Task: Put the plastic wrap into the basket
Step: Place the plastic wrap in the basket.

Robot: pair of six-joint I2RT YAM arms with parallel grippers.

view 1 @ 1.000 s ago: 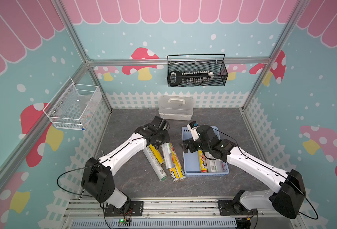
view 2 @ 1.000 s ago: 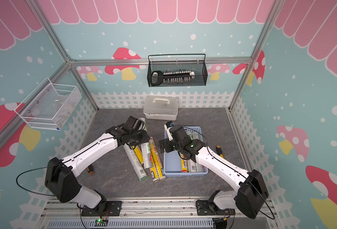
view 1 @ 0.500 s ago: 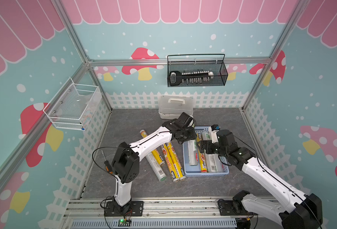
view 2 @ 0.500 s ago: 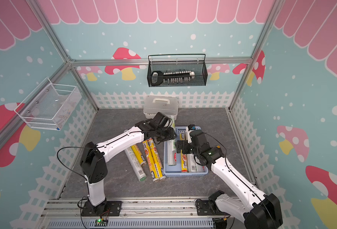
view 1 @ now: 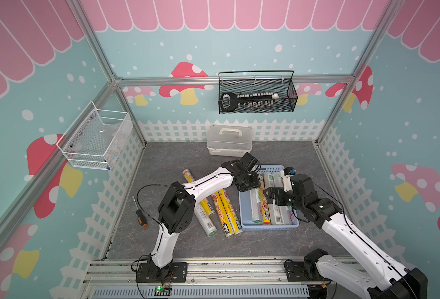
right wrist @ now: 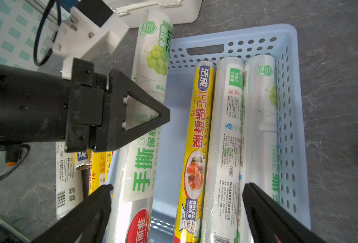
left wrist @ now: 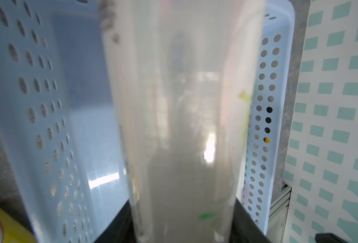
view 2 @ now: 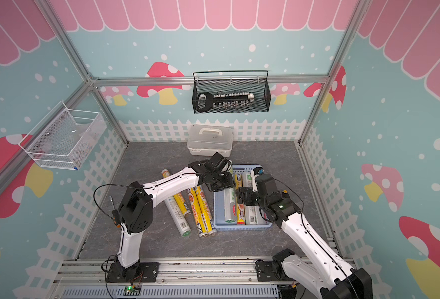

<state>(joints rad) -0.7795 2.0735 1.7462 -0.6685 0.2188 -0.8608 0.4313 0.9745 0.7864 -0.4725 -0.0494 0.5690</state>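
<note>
Screwdriver [view 1: 138,212], white box [view 1: 229,145], black basket [view 1: 290,99].

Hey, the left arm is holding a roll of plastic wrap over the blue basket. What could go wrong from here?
1. The white-and-green roll in the left pincer juts past the far rim of the blue basket. If released now, it may hang up on the rim instead of lying flat.
2. The open right pincer hovers close beside it over the basket, so the arms could bump.
</note>
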